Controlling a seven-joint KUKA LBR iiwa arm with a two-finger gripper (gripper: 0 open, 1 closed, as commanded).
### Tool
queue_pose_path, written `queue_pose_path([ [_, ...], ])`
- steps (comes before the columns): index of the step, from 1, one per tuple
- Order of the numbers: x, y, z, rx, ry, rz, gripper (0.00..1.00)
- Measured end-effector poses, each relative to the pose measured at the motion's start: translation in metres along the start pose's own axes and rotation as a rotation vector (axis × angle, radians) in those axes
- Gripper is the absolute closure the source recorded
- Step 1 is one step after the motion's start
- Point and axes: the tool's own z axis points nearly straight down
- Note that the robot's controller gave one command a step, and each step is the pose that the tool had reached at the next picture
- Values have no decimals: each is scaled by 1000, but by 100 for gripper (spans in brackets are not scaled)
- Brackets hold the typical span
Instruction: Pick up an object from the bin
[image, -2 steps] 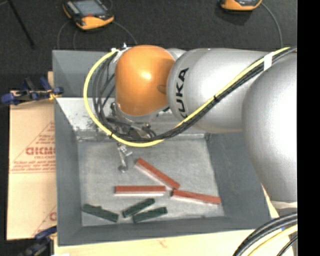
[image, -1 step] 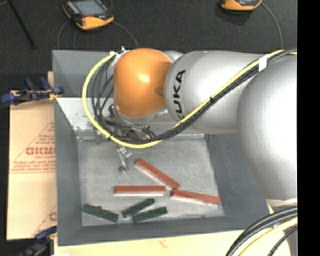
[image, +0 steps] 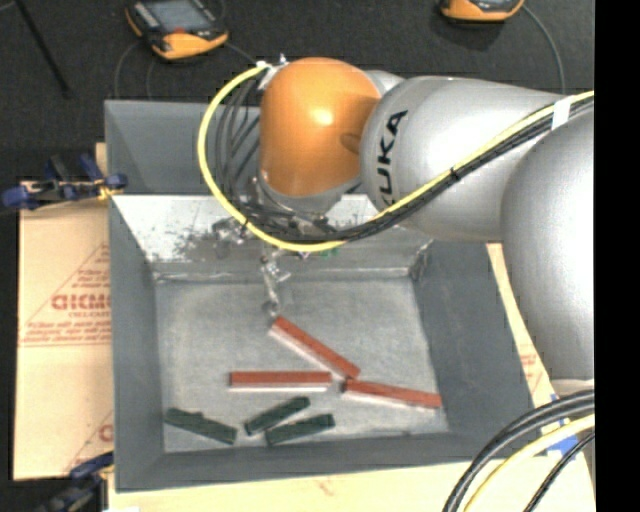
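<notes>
Grey bin (image: 130, 350); red-brown sticks (image: 280, 379); dark green bars (image: 277, 414).

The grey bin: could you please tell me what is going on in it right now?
The KUKA arm reaches into the bin from the right. Its gripper hangs near the back, just above the upper end of a slanted red-brown bar, which lies flat on the floor, not yet lifted. A level red-brown bar, a third red-brown bar and three dark green pieces lie nearer the front.
</notes>
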Motion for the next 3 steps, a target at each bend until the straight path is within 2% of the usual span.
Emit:
queue_pose_path([
  [1,48,-46,13,4,-7,27,0],
  [2,80,-78,42,6,1,43,0],
  [3,89,-52,72,0,-6,34,0],
])
